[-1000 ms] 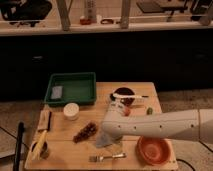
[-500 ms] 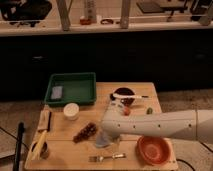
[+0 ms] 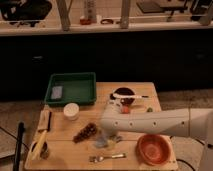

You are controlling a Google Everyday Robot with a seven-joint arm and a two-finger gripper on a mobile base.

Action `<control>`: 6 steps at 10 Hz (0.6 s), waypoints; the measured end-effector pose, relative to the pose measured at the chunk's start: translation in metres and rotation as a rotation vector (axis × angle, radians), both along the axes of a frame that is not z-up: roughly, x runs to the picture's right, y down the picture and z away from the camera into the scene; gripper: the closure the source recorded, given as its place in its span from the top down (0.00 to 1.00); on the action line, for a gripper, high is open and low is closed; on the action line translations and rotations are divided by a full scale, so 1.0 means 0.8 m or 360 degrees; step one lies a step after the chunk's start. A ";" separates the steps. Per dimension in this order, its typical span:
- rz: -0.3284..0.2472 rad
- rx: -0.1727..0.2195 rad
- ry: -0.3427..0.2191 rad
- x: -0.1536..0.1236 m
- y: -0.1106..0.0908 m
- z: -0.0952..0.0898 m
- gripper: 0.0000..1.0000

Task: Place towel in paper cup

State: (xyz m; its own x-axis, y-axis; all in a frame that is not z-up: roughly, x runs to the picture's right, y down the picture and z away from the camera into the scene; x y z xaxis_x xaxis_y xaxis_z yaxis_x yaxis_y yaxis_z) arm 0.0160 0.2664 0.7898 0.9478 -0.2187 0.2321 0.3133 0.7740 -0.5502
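Towel (image 3: 102, 143), a pale bluish wad, lies on the table (image 3: 60, 131), in front of the cup (image 3: 71, 111) and to its right, not in it. Gripper (image 3: 109, 135) is low, right over the towel, also right of the cup; cannot tell whether it is open, closed or gripping. Cup stands upright, apart from the towel. Brown cluster (image 3: 85, 132) sits between cup and towel. Green tray (image 3: 77, 92) is just behind the cup. Fork (image 3: 107, 157) and orange bowl (image 3: 154, 148) lie front-right of the cup, dark bowl (image 3: 125, 95) back-right.
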 end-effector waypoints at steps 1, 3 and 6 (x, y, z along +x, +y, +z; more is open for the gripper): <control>-0.0004 0.0001 0.0006 0.001 0.002 0.007 0.64; 0.0001 -0.0006 0.0018 0.006 0.007 0.017 0.41; -0.0004 0.0002 0.0021 0.013 0.005 0.019 0.03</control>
State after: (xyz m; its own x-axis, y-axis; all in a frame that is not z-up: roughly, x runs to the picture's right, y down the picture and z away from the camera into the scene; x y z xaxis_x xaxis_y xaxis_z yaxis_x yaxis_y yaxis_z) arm 0.0263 0.2707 0.8050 0.9502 -0.2212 0.2195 0.3080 0.7739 -0.5533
